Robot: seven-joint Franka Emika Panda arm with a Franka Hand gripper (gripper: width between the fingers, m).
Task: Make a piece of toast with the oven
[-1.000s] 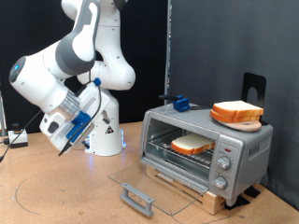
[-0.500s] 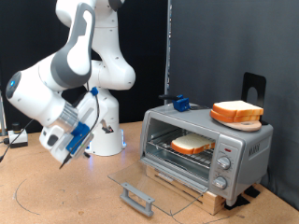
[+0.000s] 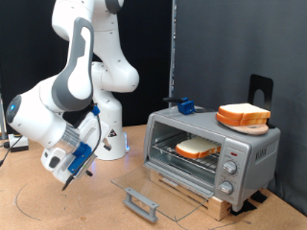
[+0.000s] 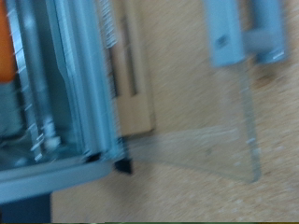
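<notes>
the thin pale toast slice (image 3: 198, 148) is seen on the rack inside the boxy silver toaster oven (image 3: 245, 153), its glass door (image 3: 158, 189) lowered, while the end effector (image 3: 69, 182), whose grip is open, has been withdrawn lower towards the wooden bench (image 3: 58, 206).

I cannot read any text, label, brand or number; the marks around the knobs of the oven (image 3: 213, 150) are too small.

The exterior view looks from the side across the surface (image 3: 58, 206), taking in arm and oven (image 3: 213, 149). The wrist view hovers close above the oven's open glass door (image 4: 201, 149), blurred; both share that door.
</notes>
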